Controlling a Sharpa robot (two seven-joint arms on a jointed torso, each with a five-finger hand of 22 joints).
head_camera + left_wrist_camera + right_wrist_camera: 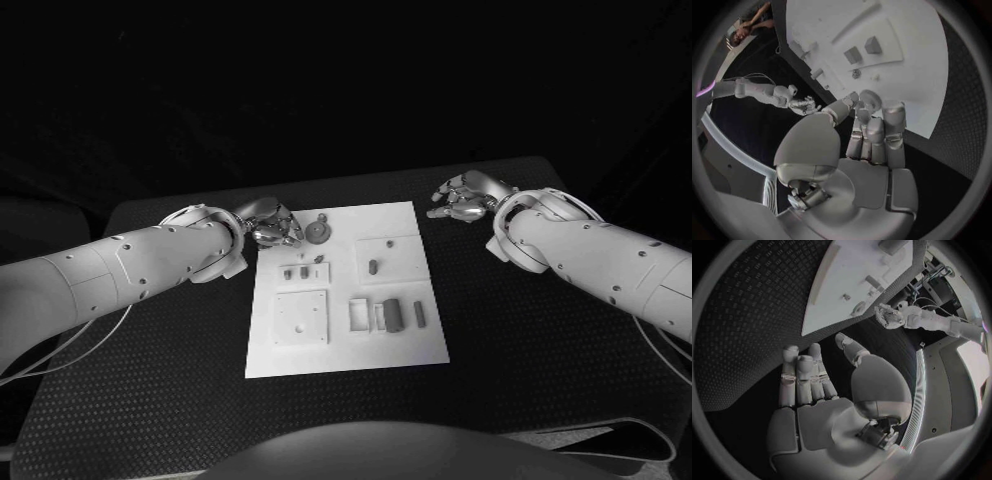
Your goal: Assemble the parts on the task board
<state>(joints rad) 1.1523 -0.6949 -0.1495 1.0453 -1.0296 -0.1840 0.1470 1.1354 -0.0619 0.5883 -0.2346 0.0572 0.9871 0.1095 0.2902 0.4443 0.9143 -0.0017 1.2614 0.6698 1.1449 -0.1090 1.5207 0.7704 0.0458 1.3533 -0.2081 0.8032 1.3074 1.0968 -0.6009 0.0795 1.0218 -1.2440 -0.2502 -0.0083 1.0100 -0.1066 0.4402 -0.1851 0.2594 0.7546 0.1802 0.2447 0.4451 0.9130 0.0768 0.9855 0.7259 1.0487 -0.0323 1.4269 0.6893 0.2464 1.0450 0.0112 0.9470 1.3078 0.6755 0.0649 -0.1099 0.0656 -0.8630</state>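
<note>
Parts (384, 314) lying on the white task board (411, 345) mid-table look small, rigid, light and likely slippery, best pinched by their sides; left hand (273, 225) is beside a toothed round piece (317, 233), right hand (464, 196) hovers spread, holding nothing.

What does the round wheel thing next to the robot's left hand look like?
The round part is a small dark disc, like a toothed wheel, with a short tab poking off its far side. It looks like plastic. It lies on the far left corner of the white task board. The left hand is right beside it, fingers at its edge; whether they grip it is unclear.
</note>
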